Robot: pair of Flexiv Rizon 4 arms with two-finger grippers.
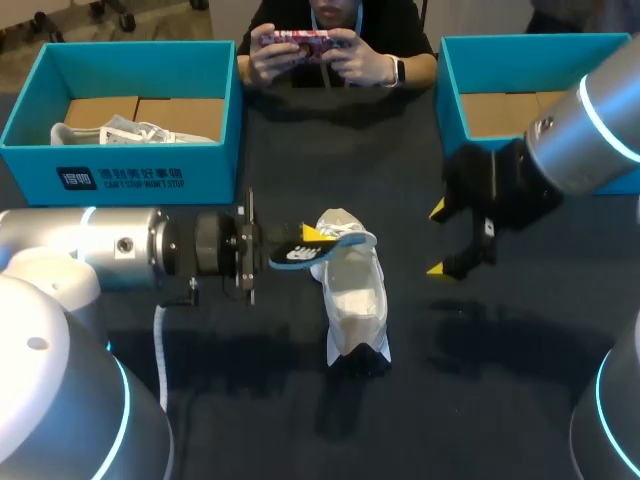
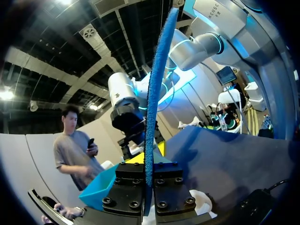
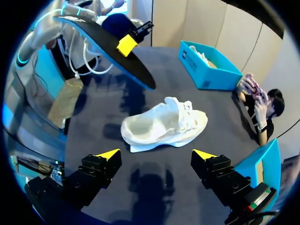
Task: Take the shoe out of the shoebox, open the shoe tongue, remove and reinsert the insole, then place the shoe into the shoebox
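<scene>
The dark surface (image 1: 520, 380) carries the white shoe (image 1: 356, 295); just above it my left tool (image 1: 312, 236) clamps the insole (image 1: 295, 256); my right tool (image 1: 440, 240) beside the shoe, spread, empty.

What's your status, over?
Left gripper shut on insole, held off the table. Right gripper open, beside shoe. Shoe on table, unobstructed.

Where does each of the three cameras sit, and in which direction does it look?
Head view: above and behind the robot, looking down on the table; both arms show, with left gripper and right gripper.
Left wrist view: on the left wrist, looking along its fingers, shut on the insole, toward the right arm.
Right wrist view: on the right wrist, looking down past its open fingers at the shoe.
Shared: the insole shows in all three; the shoe plainly in head and right wrist views.
</scene>
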